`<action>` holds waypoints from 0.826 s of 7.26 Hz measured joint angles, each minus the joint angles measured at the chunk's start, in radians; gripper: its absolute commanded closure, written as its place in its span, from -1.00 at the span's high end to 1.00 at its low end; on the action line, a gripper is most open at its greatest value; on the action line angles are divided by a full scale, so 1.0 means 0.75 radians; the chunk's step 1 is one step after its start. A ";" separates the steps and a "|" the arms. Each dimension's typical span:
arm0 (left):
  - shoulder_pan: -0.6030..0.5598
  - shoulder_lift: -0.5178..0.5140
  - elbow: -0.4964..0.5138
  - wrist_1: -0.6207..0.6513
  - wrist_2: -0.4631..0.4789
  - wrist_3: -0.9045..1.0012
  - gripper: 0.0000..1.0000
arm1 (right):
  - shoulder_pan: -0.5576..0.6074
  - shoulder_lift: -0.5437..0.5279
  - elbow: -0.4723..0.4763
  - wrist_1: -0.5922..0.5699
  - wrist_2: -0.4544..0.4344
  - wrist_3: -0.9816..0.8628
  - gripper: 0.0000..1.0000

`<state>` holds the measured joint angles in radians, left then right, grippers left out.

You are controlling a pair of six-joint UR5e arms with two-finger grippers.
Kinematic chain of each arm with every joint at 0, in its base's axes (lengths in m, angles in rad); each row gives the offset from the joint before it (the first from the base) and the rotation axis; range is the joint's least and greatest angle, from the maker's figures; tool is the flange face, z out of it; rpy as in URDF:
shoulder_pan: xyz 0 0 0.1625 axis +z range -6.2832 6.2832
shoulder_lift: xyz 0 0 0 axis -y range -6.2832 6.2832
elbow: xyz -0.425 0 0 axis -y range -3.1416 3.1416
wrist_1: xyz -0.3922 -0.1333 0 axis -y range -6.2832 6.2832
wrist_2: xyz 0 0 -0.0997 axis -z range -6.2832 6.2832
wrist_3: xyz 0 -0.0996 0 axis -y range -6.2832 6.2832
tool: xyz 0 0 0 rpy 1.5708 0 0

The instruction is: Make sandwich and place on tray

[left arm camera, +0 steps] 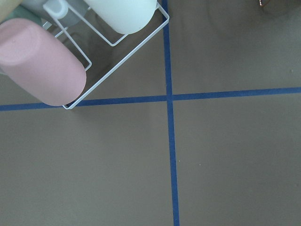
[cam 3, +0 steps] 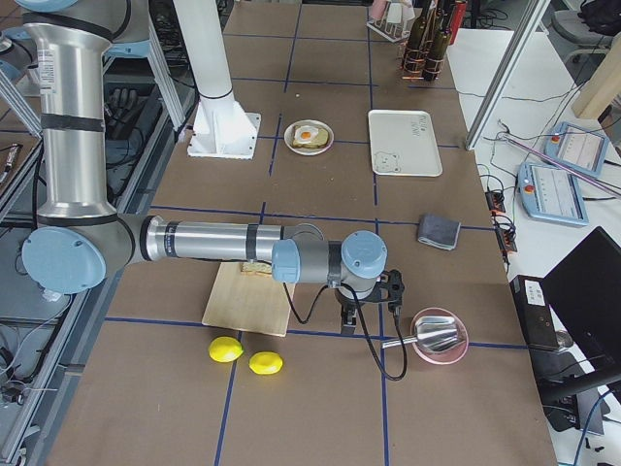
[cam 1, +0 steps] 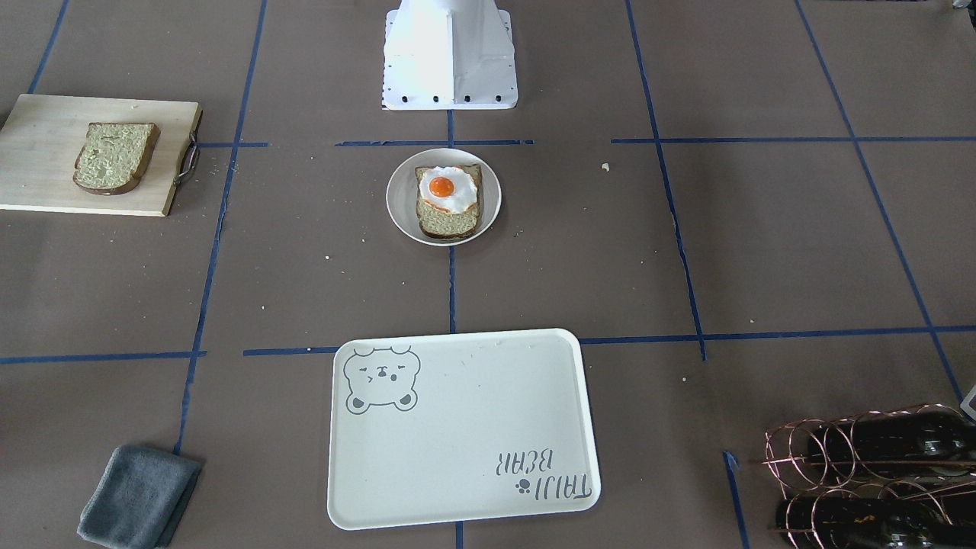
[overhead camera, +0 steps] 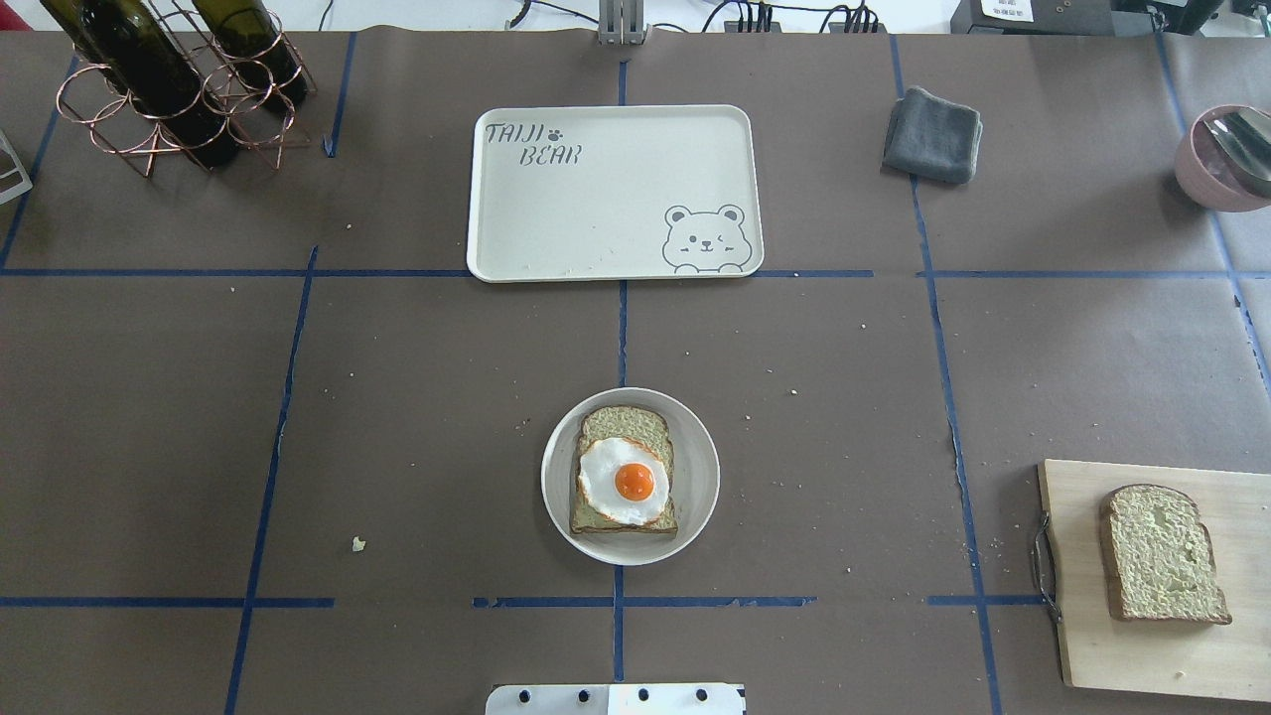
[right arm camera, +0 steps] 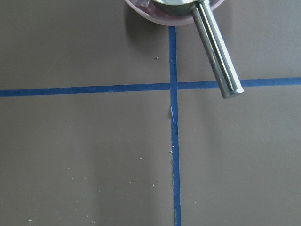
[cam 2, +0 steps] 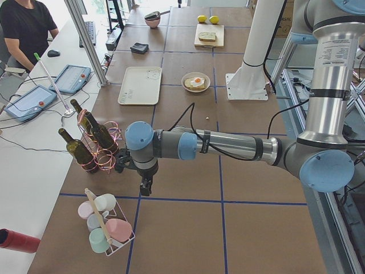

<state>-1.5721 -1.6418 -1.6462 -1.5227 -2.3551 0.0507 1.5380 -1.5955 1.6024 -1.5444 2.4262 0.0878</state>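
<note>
One bread slice (overhead camera: 626, 425) lies on a small round white plate (overhead camera: 700, 477) at the table's middle, with a fried egg (overhead camera: 624, 482) on top. The second slice (overhead camera: 1162, 556) lies alone on the wooden cutting board (overhead camera: 1092, 636) at the right. The cream bear tray (overhead camera: 596, 199) stands bare beyond the plate. My left gripper (cam 2: 146, 187) hangs over the table's far left end, next to a cup rack. My right gripper (cam 3: 349, 320) hangs at the far right end, between the board and a pink bowl. Both show only in side views; I cannot tell open or shut.
A copper rack of wine bottles (overhead camera: 179, 79) stands at the back left, and a folded grey cloth (overhead camera: 931, 134) at the back right. A pink bowl with a metal utensil (overhead camera: 1226, 159) is at the right edge. Two lemons (cam 3: 243, 354) lie past the board.
</note>
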 measured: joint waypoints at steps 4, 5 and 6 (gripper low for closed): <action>0.131 -0.046 -0.004 -0.421 -0.008 -0.015 1.00 | -0.045 0.071 0.012 -0.003 0.008 0.001 1.00; 0.141 -0.049 -0.005 -0.462 -0.009 -0.061 1.00 | -0.087 0.120 0.009 -0.008 0.001 -0.001 1.00; 0.146 -0.059 -0.011 -0.483 -0.009 -0.145 1.00 | -0.122 0.152 0.005 -0.013 0.002 0.008 1.00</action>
<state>-1.4623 -1.6860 -1.6542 -1.8853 -2.3621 -0.0581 1.4467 -1.4818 1.6063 -1.5542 2.4274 0.0936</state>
